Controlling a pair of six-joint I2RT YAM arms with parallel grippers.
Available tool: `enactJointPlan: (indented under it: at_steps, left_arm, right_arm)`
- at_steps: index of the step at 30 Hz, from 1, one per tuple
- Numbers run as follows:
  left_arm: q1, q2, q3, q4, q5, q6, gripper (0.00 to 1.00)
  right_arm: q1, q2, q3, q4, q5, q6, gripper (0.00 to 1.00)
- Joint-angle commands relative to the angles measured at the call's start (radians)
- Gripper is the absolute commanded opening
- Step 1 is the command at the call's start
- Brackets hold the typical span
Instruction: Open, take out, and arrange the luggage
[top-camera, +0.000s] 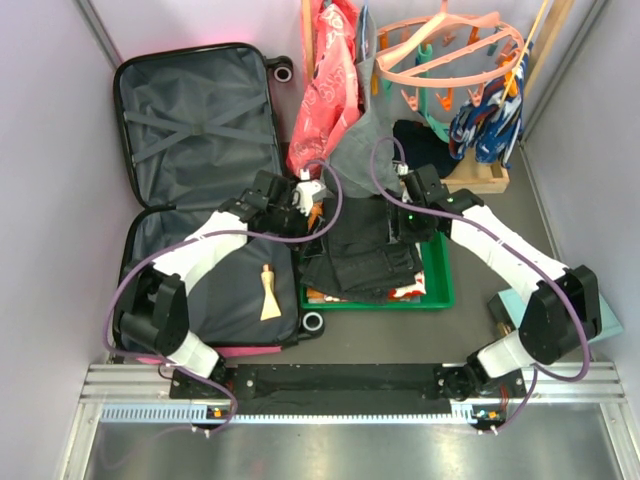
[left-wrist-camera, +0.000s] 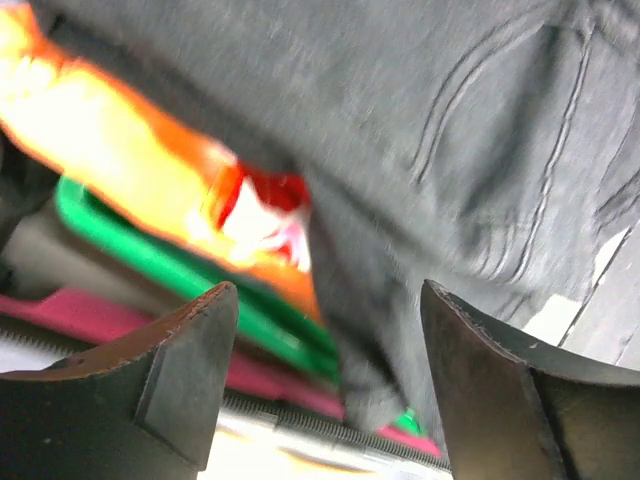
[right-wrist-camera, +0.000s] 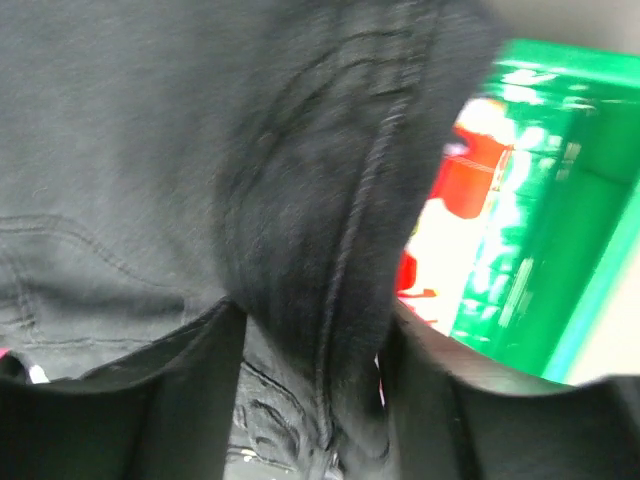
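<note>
The luggage (top-camera: 200, 120), a hot-pink suitcase, lies open at the left with both grey-lined halves up; its pink edge (left-wrist-camera: 70, 315) shows in the left wrist view. Dark jeans (top-camera: 365, 250) lie piled on the green tray (top-camera: 440, 285). My left gripper (top-camera: 312, 195) hovers at the tray's far left corner, open (left-wrist-camera: 325, 295), with nothing between its fingers and the jeans (left-wrist-camera: 420, 130) beyond them. My right gripper (top-camera: 405, 222) is at the tray's far right. Its jaws (right-wrist-camera: 315, 320) stand apart with a loose fold of the jeans (right-wrist-camera: 150, 150) lying between them.
A beige wooden tool (top-camera: 268, 293) lies in the suitcase's near half. A red garment (top-camera: 325, 90), a grey cloth (top-camera: 365, 140) and a pink clip hanger (top-camera: 450, 50) stand behind the tray. A pale teal box (top-camera: 500, 305) sits right of it. Walls close in on both sides.
</note>
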Motion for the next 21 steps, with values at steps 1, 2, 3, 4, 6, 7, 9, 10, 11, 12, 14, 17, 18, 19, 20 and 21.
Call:
enactJointPlan:
  at_steps: [1, 2, 3, 4, 6, 7, 9, 10, 11, 12, 14, 17, 18, 19, 20, 21]
  left_arm:
    - [0.002, -0.071, 0.026, -0.127, 0.019, 0.106, 0.73]
    - [0.002, -0.069, 0.021, -0.144, 0.024, 0.113, 0.70]
    - [0.002, -0.065, 0.009, -0.164, 0.048, 0.126, 0.61]
    - [0.002, -0.059, 0.004, -0.199, 0.056, 0.134, 0.58]
    - [0.001, -0.050, -0.019, -0.216, 0.085, 0.163, 0.56]
    - [-0.001, -0.048, -0.030, -0.216, 0.092, 0.169, 0.56]
    - [-0.008, -0.043, -0.057, -0.196, 0.069, 0.163, 0.58]
    - [-0.010, -0.037, -0.062, -0.188, 0.067, 0.160, 0.58]
    - [-0.013, -0.031, -0.062, -0.188, 0.073, 0.160, 0.57]
    - [-0.014, -0.017, -0.062, -0.191, 0.085, 0.162, 0.56]
    - [-0.017, -0.010, -0.066, -0.190, 0.136, 0.163, 0.48]
    - [-0.027, -0.003, -0.077, -0.179, 0.159, 0.162, 0.16]
    - [-0.027, 0.000, -0.083, -0.170, 0.161, 0.160, 0.08]
    - [-0.028, 0.000, -0.085, -0.167, 0.167, 0.159, 0.03]
    - [-0.031, 0.001, -0.086, -0.162, 0.171, 0.157, 0.00]
    - [-0.033, 0.006, -0.088, -0.150, 0.176, 0.150, 0.00]
  right_arm:
    - [-0.028, -0.057, -0.004, -0.002, 0.053, 0.019, 0.58]
    - [-0.028, -0.063, -0.010, -0.004, 0.042, 0.023, 0.59]
    - [-0.028, -0.074, -0.017, -0.006, 0.021, 0.029, 0.59]
    - [-0.028, -0.083, -0.040, -0.006, 0.011, 0.042, 0.60]
    - [-0.028, -0.103, -0.066, -0.010, 0.010, 0.051, 0.61]
    - [-0.029, -0.109, -0.095, -0.009, -0.019, 0.061, 0.61]
    - [-0.028, -0.126, -0.128, 0.013, -0.053, 0.074, 0.61]
    - [-0.028, -0.129, -0.158, 0.019, -0.061, 0.084, 0.60]
    - [-0.029, -0.132, -0.171, 0.022, -0.065, 0.089, 0.59]
    - [-0.028, -0.132, -0.188, 0.028, -0.076, 0.092, 0.56]
    - [-0.028, -0.132, -0.194, 0.036, -0.091, 0.100, 0.42]
    - [-0.023, -0.132, -0.194, 0.057, -0.147, 0.117, 0.15]
    - [-0.017, -0.132, -0.183, 0.062, -0.174, 0.121, 0.05]
    - [-0.002, -0.130, -0.173, 0.063, -0.182, 0.127, 0.01]
    - [0.007, -0.130, -0.162, 0.065, -0.190, 0.129, 0.00]
    - [0.018, -0.130, -0.139, 0.065, -0.203, 0.134, 0.00]
